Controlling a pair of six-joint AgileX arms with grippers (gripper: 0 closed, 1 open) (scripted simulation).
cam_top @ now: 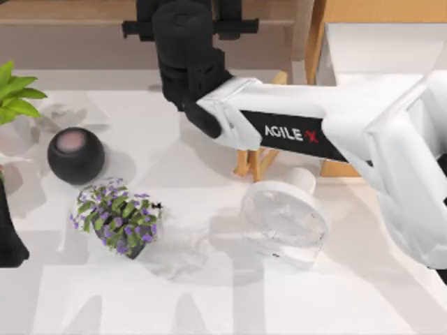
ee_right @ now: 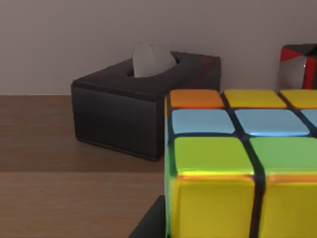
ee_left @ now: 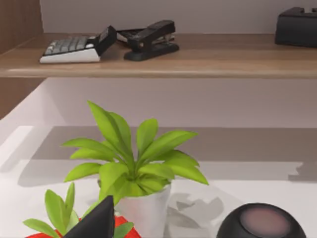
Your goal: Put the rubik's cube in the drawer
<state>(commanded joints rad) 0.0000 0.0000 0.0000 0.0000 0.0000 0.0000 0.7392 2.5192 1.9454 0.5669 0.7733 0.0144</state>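
Rubik's cube (ee_right: 242,163): sat close before the right wrist camera, above the long wooden shelf (ee_right: 59,163), with orange, yellow, blue and green tiles showing.
Right gripper: reached over the shelf at the table's back; its fingers clasped the cube.
Behind the cube: a black tissue box (ee_right: 143,101) stood on the shelf.
Drawer (cam_top: 380,49): stood at the table's back right, white interior showing.
Table (cam_top: 209,293): held a black sphere (cam_top: 75,155), a purple-flowered plant (cam_top: 117,218) and a clear round fan (cam_top: 286,220).
Left arm: parked at the table's left, near a leafy green plant (ee_left: 133,163); finger state could not be told.
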